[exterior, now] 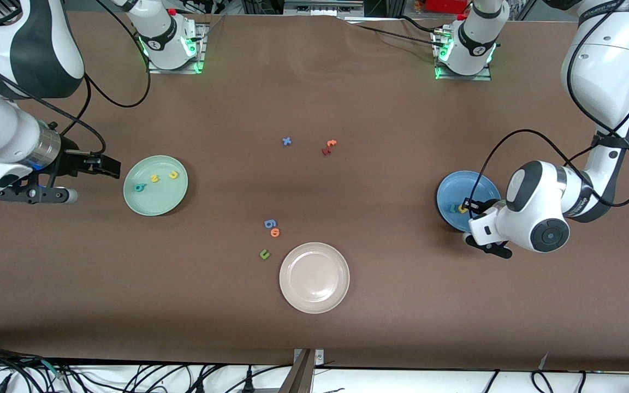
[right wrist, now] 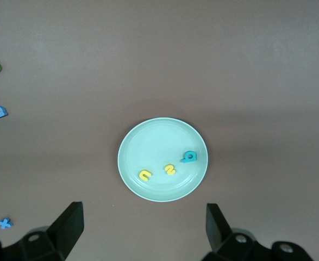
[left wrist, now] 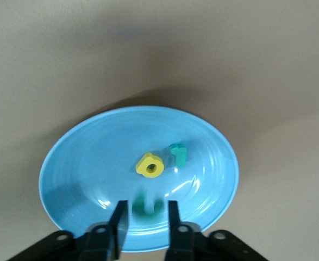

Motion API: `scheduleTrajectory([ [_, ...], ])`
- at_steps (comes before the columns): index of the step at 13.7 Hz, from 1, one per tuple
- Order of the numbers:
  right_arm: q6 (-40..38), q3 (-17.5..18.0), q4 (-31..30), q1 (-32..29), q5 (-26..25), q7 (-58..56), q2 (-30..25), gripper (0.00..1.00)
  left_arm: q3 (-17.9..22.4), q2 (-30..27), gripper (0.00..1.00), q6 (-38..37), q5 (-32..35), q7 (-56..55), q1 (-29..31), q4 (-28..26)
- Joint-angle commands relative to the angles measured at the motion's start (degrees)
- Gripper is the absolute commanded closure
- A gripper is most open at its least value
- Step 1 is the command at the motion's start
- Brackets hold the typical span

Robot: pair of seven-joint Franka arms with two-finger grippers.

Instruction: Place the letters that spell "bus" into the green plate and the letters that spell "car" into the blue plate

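Note:
The blue plate point(exterior: 459, 188) point(left wrist: 94, 163) lies toward the left arm's end of the table. On it are a yellow "a" point(left wrist: 150, 166) and a teal "r" point(left wrist: 177, 153). My left gripper point(left wrist: 147, 205) point(exterior: 475, 209) hangs low over the plate, open. A blurred teal "c" point(left wrist: 148, 204) shows between its fingers with a gap on each side. The green plate point(exterior: 156, 202) point(right wrist: 148, 138) lies toward the right arm's end and holds a teal "b" point(exterior: 140, 188) point(right wrist: 189, 157), a yellow "s" point(exterior: 154, 178) point(right wrist: 170, 170) and a yellow "u" point(exterior: 173, 175) point(right wrist: 145, 175). My right gripper point(exterior: 108, 166) point(right wrist: 143, 209) waits beside this plate, open and empty.
An off-white plate point(exterior: 314, 277) sits nearer the front camera at mid-table. Beside it lie a blue "g" point(exterior: 270, 223), an orange letter point(exterior: 275, 232) and a green "u" point(exterior: 264, 254). Farther back are a blue "x" point(exterior: 286, 141), an orange "t" point(exterior: 331, 143) and a dark red letter point(exterior: 326, 150).

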Motion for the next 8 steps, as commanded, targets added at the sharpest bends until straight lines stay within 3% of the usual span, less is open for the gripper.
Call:
scheduleTrajectory([
  [1, 0.74, -0.08, -1.52, 0.06, -0.8, 0.19, -1.26, 0.01, -0.43, -1.71, 0.0, -2.14, -0.79, 1.49, 0.21, 0.53],
  [6, 0.83, -0.09, -1.52, 0.06, -0.8, 0.11, -1.26, 0.01, -0.87, -11.46, 0.0, -12.24, -2.28, 1.49, 5.03, 2.64],
  [8, 0.83, -0.09, -1.6, 0.06, -0.8, 0.11, -1.26, 0.01, -0.78, -13.32, 0.0, -17.68, -2.99, 1.57, 5.74, 5.79],
])
